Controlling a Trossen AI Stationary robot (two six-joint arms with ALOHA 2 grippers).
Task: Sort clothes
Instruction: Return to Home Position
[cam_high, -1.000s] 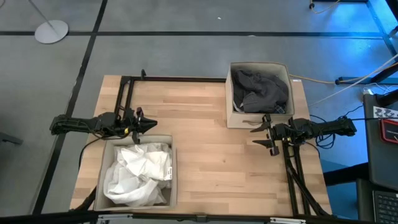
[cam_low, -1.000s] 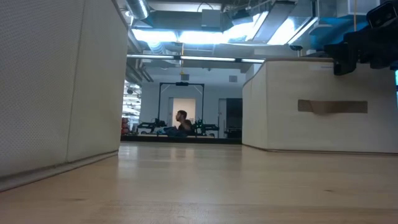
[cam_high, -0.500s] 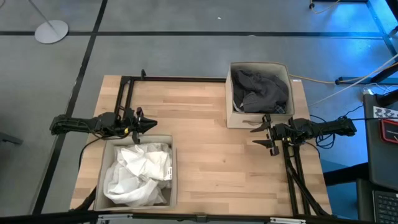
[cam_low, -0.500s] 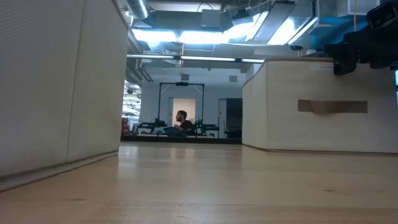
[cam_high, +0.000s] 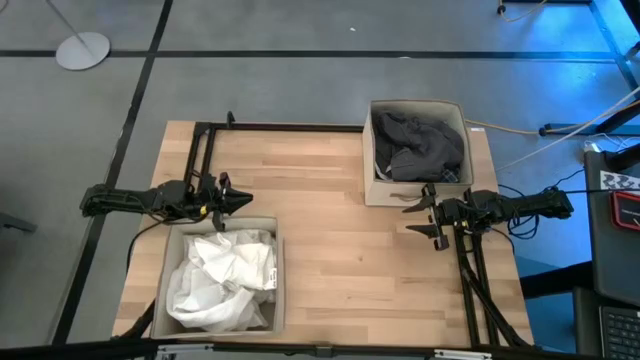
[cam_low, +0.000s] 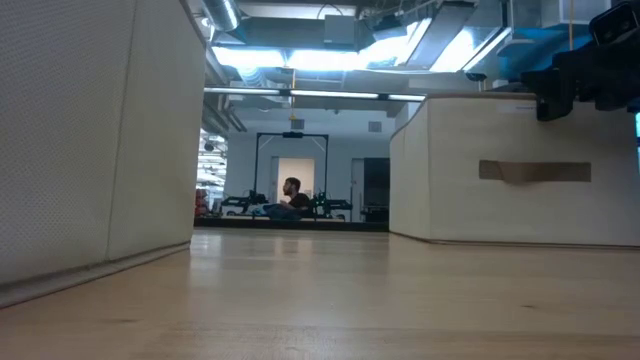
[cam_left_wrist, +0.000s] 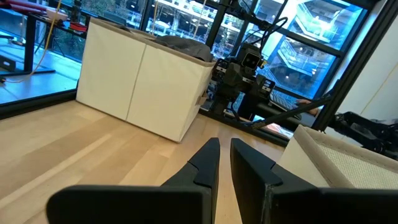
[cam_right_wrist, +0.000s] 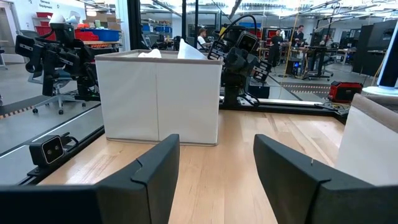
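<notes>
Table runs between a near bin and farther bin, person beyond.

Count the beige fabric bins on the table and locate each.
2. In the high view, one bin, upper right by the right gripper, holds dark clothes; the other bin, lower left by the left gripper, holds white clothes.

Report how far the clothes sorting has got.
Done, by the look of it: the white clothes fill the near bin and the dark clothes lie in the far bin. In hand: nothing; the left gripper, jaws shut, and the right gripper, jaws open, both hang empty beside the bins. Left: no loose garment shows, so probably only parking the arms.
</notes>
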